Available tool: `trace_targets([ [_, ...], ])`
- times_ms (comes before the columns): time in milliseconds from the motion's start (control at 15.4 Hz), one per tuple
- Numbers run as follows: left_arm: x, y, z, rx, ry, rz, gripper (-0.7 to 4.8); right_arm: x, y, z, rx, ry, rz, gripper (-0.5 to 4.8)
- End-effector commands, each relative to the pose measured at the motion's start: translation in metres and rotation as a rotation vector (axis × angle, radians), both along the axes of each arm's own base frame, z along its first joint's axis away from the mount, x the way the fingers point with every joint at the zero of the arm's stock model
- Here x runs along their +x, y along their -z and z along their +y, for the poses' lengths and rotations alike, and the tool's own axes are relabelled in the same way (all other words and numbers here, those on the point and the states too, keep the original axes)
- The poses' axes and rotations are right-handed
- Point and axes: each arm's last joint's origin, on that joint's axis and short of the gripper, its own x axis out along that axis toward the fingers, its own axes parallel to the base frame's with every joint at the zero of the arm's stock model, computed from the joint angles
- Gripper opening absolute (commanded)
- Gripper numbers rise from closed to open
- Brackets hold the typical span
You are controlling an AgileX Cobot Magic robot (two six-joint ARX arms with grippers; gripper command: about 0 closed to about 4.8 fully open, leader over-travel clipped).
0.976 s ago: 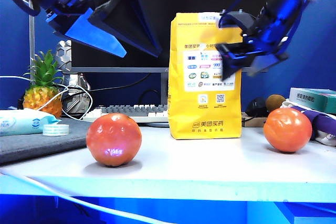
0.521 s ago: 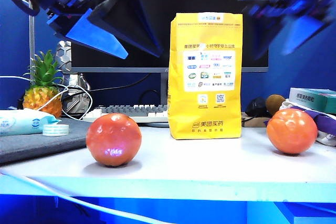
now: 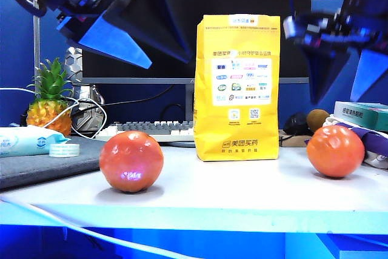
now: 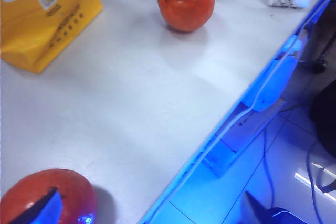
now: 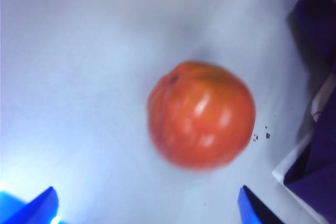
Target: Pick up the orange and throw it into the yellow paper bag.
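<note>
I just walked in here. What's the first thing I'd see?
The tall yellow paper bag stands in the middle of the white table. A shiny orange sits on its left and a paler fruit on its right. The open left gripper and open right gripper hang above them.

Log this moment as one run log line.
left pincer: open, raised left of yellow paper bag | right pincer: open above right orange | left orange: on table

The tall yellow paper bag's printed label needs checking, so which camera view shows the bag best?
The exterior view: the tall yellow paper bag stands upright, whole, label facing the camera. The left wrist view catches only a lower corner; the right wrist view shows none of it.
</note>
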Motion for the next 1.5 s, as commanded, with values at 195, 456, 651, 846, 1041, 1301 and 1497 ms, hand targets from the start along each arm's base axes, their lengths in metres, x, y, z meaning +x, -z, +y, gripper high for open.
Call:
trace_targets([
  [195, -0.001, -0.001, 0.000, -0.012, -0.002, 0.027, 4.79, 0.015, 0.015, -0.003, -0.117, -0.006, -0.004, 4.79],
  [456, -0.001, -0.001, 0.000, -0.010, -0.003, 0.030, 4.79, 0.023, 0.018, -0.017, -0.071, 0.027, -0.004, 4.79],
  [651, 0.000, -0.001, 0.000, -0.016, -0.002, 0.025, 4.79, 0.027, 0.022, -0.022, 0.028, 0.013, 0.026, 4.79],
  [846, 0.000, -0.001, 0.000, -0.018, -0.002, 0.022, 4.79, 0.031, 0.034, -0.020, 0.047, 0.001, 0.081, 4.79],
  [1041, 0.000, -0.002, 0.000, -0.019, -0.002, 0.022, 4.79, 0.037, 0.046, -0.019, 0.049, -0.001, 0.116, 4.79],
  [1301, 0.000, -0.002, 0.000, -0.020, -0.001, 0.018, 4.79, 0.045, 0.051, -0.017, 0.062, -0.004, 0.087, 4.79],
  [1497, 0.001, -0.003, -0.001, -0.035, -0.001, 0.004, 4.79, 0.047, 0.050, -0.017, 0.064, -0.004, 0.060, 4.34],
])
